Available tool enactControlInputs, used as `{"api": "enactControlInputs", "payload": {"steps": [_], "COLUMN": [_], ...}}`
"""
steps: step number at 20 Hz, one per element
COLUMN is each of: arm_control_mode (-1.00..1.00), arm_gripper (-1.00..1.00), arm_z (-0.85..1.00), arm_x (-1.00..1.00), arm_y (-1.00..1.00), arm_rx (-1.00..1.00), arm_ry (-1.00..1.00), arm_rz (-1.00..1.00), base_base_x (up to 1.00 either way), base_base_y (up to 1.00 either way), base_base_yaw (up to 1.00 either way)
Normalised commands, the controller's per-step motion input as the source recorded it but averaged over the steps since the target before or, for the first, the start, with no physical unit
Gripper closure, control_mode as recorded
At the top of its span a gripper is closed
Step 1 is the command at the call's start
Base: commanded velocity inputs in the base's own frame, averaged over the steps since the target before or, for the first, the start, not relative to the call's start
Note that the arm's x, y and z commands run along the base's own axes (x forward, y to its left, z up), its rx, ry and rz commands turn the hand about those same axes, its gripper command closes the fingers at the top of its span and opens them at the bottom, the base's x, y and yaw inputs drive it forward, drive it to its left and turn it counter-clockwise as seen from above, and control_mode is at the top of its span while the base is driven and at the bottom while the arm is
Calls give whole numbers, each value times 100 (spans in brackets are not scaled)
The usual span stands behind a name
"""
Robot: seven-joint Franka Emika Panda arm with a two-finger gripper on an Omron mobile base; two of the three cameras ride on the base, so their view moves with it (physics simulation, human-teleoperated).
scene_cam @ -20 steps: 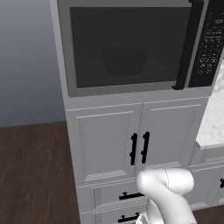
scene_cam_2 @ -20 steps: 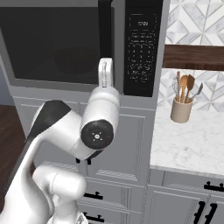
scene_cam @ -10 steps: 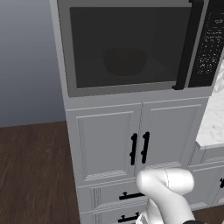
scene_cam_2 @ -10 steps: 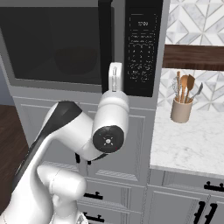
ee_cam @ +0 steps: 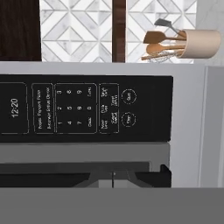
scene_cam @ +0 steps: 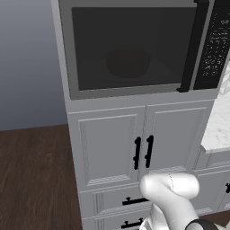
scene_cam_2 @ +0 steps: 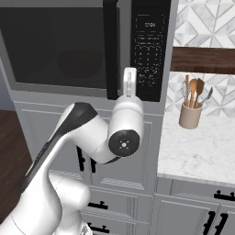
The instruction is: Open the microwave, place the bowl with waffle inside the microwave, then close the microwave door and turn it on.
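Looking from the right base view, you see the gripper (scene_cam_2: 130,75) raised upright in front of the microwave (scene_cam_2: 87,46), its jaws pressed fully together with nothing between them. It sits just beside the long black bar handle (scene_cam_2: 110,50), at the lower end of the black keypad strip (scene_cam_2: 147,46); whether it touches the keypad cannot be told.

The microwave door (scene_cam: 130,47) is closed flush in its grey frame. Through its dark tinted window you can make out the bowl (scene_cam: 128,62) as a dim round shape resting on the floor of the cavity — behind the glass and well to the left of the fingers. The waffle is too dark to pick out.

From the hand view, rolled on its side, the keypad with its small white markings spreads across the middle, close ahead of the hand.

To the right of the microwave a marble counter (scene_cam_2: 202,153) lies bare towards its front edge, with a utensil crock (scene_cam_2: 190,114) standing near the tiled wall. Below the microwave are grey cabinet doors (scene_cam: 141,146) with short black handles — and dark wood floor (scene_cam: 36,179) lies to the left.
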Motion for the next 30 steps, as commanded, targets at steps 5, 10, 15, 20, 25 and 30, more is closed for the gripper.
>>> {"api": "enactControlInputs", "payload": {"steps": [5,10,15,20,25,30], "arm_control_mode": [-100,-100,-100,-100,-100,-100], "arm_gripper": [100,100,100,100,100,100], "arm_z": [-14,-1,-2,-12,-1,-4], "arm_x": [36,45,32,32,24,38], "arm_y": [-3,-18,-30,-11,0,-4], "arm_rx": [0,0,0,0,0,0], "arm_ry": [0,0,0,0,0,0], "arm_rz": [0,0,0,0,0,0], "base_base_x": [0,0,0,0,0,0], "base_base_y": [0,0,0,0,0,0], "base_base_yaw": [0,0,0,0,0,0]}}
